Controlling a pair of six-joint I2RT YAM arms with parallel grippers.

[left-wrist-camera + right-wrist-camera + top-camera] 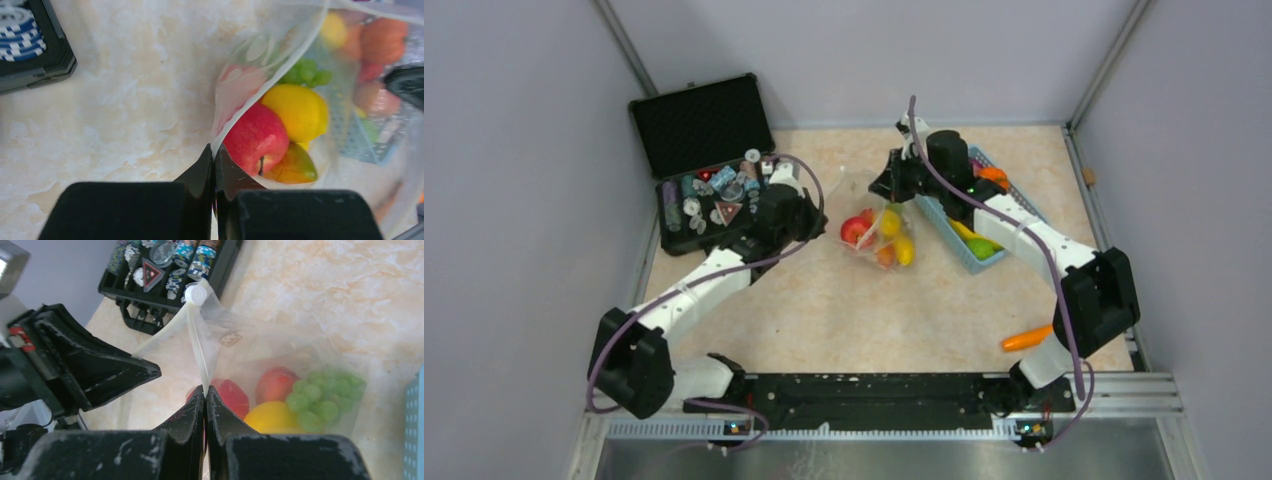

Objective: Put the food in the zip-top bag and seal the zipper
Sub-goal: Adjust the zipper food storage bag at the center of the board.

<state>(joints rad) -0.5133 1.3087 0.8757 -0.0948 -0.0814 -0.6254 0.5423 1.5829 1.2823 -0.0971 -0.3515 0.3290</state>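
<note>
The clear zip-top bag (876, 228) lies mid-table and holds food: a red apple (855, 231), a yellow lemon (890, 221) and other pieces. My left gripper (812, 216) is shut on the bag's white zipper strip (260, 82) at its near end, fingertips pinched together (215, 152). The apple (255, 137), lemon (297, 110), green grapes (306, 75) and a mango (295, 167) sit inside. My right gripper (890, 186) is shut on the zipper (196, 347), fingertips closed (205, 390). Grapes (327, 395) and the lemon (272, 417) show through the bag.
A light-blue basket (946, 222) with more food stands right of the bag, under the right arm. An orange carrot (1027, 338) lies near the right arm's base. An open black case (709, 165) of trinkets stands at the back left, also in the right wrist view (165, 285).
</note>
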